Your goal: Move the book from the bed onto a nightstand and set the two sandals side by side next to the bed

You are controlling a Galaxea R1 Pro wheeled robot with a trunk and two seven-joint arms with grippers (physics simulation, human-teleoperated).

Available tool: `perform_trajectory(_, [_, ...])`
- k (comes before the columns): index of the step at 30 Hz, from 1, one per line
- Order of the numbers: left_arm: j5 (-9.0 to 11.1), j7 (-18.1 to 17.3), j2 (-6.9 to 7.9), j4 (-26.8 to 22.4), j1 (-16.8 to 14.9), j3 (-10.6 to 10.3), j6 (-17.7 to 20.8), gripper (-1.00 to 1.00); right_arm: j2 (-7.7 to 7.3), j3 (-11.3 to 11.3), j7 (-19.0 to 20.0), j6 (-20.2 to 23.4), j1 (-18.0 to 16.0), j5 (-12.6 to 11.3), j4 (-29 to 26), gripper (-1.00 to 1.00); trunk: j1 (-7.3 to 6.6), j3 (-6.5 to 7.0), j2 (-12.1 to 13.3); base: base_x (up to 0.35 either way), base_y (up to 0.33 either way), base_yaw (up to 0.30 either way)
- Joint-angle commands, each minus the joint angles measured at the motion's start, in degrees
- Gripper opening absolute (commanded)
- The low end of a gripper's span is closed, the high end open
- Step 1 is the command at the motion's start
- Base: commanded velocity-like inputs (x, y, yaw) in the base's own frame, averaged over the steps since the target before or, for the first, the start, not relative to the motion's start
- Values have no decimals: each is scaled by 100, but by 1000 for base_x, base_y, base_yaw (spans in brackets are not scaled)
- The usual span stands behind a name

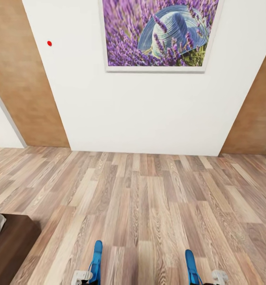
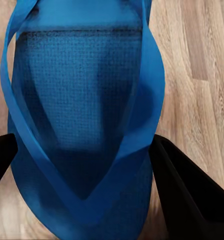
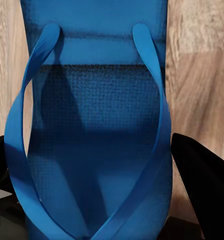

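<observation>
A blue sandal clamped in each gripper, held low over the wood-plank floor point(image 1: 148, 198)

Left to right: the bed's point(image 1: 10, 245) dark frame corner; the left gripper point(image 2: 92, 175), dark fingers point(image 2: 192, 200) pressed on either side of the left sandal point(image 1: 97, 261), long axis pointing ahead toward the white wall point(image 1: 148, 111); the right gripper point(image 3: 97, 200) likewise closed on the right sandal point(image 1: 191, 267), bright blue, textured footbed, thin straps

light: pretty even and bright, soft render look, no glare on the wall point(image 1: 148, 114) | shadows: faint on the floor point(image 1: 148, 198), darker patches across each sandal point(image 2: 82, 125) between the fingers | blur: both wrist views soft up close | distortion: wide-angle, wall edges lean outward
</observation>
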Motion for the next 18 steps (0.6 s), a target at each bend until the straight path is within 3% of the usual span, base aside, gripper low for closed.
perform_trajectory(1, [9,-21,-2,6,-4,12,-16,-100,1,-54,23,33,-2,38,-6,-100,3,-5,-2,328,0,0])
perform_trajectory(18, [9,-21,-5,6,-4,3,-17,-100,1,-58,23,32,-2,38,-1,-100,3,-5,-2,328,0,0])
